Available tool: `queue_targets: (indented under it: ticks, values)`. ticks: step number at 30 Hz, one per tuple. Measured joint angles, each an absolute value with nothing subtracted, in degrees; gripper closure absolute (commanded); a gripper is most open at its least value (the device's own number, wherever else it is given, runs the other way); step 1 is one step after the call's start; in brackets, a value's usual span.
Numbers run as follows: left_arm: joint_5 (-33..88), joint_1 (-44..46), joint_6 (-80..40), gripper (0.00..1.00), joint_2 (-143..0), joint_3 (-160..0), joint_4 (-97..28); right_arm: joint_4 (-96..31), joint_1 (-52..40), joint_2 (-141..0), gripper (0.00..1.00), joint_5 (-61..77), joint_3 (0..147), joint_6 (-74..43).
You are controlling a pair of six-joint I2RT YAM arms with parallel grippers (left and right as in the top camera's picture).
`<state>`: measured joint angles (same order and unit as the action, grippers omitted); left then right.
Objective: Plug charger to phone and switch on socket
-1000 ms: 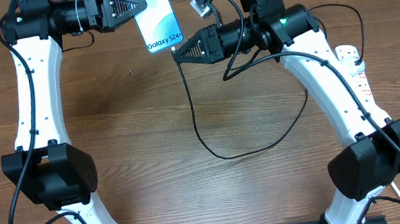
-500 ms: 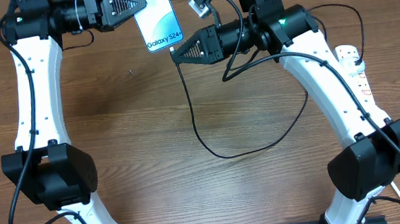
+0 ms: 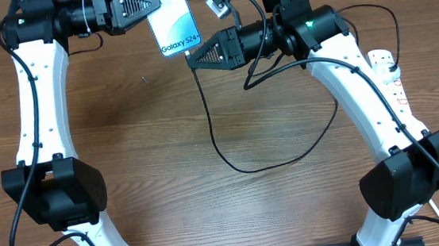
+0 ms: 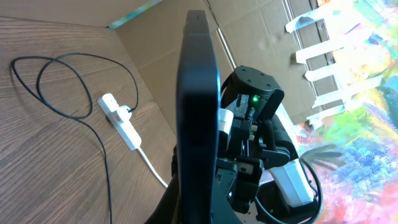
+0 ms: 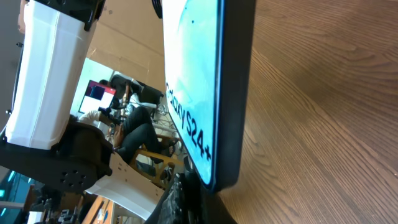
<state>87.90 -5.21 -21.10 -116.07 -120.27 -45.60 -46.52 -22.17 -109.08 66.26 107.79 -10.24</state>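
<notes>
We are holding the phone (image 3: 172, 19) up near the tabletop's (image 3: 211, 211) far edge, our left jaws pinching it. Our right jaws are pinching the charger's (image 3: 212, 131) tip at the phone's bottom edge. The socket (image 3: 391, 72) is lying along the right edge.

The overhead camera looks straight down from well above the table (image 3: 126, 147), taking in the left arm (image 3: 37, 91), the right arm (image 3: 360, 95), the phone (image 3: 172, 16) at the far edge and the socket (image 3: 388, 64) on the right. The left wrist camera sits hard against the phone's dark side edge, facing across the table toward the right arm, socket and charger (image 3: 212, 135) loop, which the overhead view also shows. The right wrist camera sits close under the phone's bottom edge, looking low along its screen toward the left arm; all three views share the phone.
</notes>
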Motion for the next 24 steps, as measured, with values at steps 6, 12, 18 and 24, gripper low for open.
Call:
queue_targets:
  ticks: [6, 12, 18, 24]
  values:
    - [87.9, -5.21, -21.1, 0.96, -116.07, -120.27, -45.6, -46.48, -22.22, -109.08, 0.96, 66.26, 107.79, -10.22]
    - [87.9, -5.08, -21.1, 0.96, -116.07, -120.27, -45.6, -46.52, -22.22, -109.08, 0.96, 66.67, 107.79, -10.24]
    - [87.9, -3.86, -21.1, 0.96, -116.07, -120.27, -44.95, -46.68, -22.22, -109.08, 0.96, 66.67, 107.79, -10.24]
    - [87.9, -3.81, -21.1, 0.96, -116.07, -120.27, -44.75, -46.65, -22.22, -109.08, 0.96, 66.67, 107.79, -10.28]
